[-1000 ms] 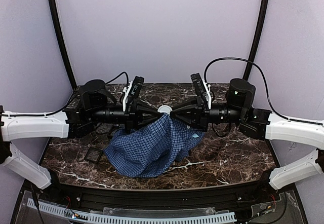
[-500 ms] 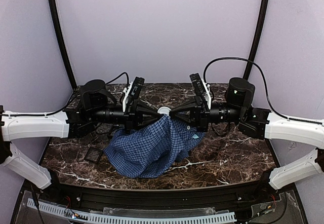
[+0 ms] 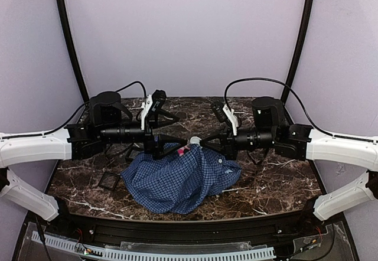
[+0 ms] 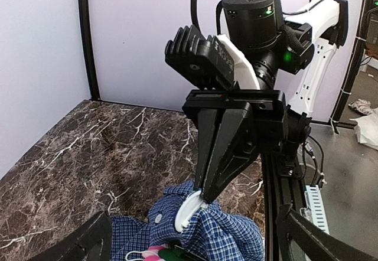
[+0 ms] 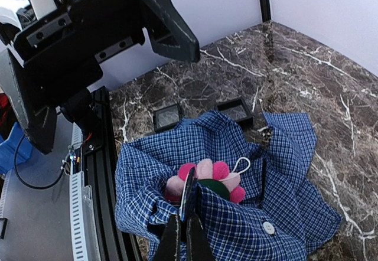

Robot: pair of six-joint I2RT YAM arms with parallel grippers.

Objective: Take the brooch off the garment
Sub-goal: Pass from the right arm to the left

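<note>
The garment (image 3: pixel 177 175) is a blue checked shirt heaped on the marble, with one fold lifted. My right gripper (image 3: pixel 201 142) is shut on a thin white disc (image 4: pixel 188 209) and that fold of cloth. In the right wrist view the disc (image 5: pixel 189 191) stands edge-on above my right gripper (image 5: pixel 184 222). The brooch (image 5: pixel 207 169), pink petals round a green centre, sits in the fold just behind the disc. It also shows as the brooch (image 3: pixel 183 150) from above. My left gripper (image 3: pixel 170 127) hangs open just left of the disc, holding nothing.
Two small black square trays (image 5: pixel 167 117) (image 5: pixel 236 108) lie on the marble beyond the shirt. One tray (image 3: pixel 109 181) shows left of the shirt from above. A black rail (image 3: pixel 189 228) runs along the table's near edge.
My left gripper has opened, let go and drawn back left. My right gripper has stayed shut on the disc and cloth, and the lifted fold has sunk lower, baring the pink brooch.
</note>
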